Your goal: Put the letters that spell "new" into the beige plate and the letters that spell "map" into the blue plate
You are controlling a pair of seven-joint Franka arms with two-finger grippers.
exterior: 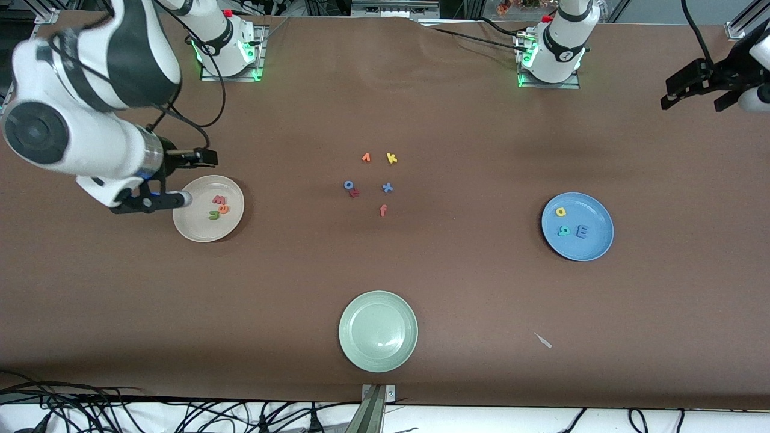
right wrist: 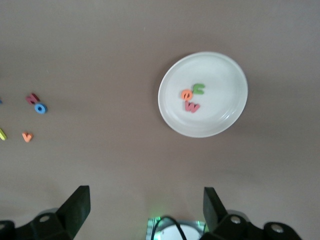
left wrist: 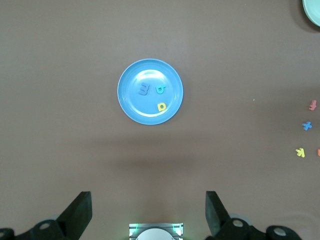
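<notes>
The beige plate lies toward the right arm's end of the table and holds a pinkish-red "w", an orange "e" and a green "n". These letters also show on the beige plate in the right wrist view. The blue plate toward the left arm's end holds a yellow "a", a teal "p" and a blue "m". My right gripper hangs open and empty in the air beside the beige plate. High over the table's end, my left gripper is open and empty.
Several loose letters lie mid-table: an orange one, yellow "k", blue "o" touching a red letter, blue "x", orange-red "f". A pale green plate sits nearest the front camera. A white scrap lies beside it.
</notes>
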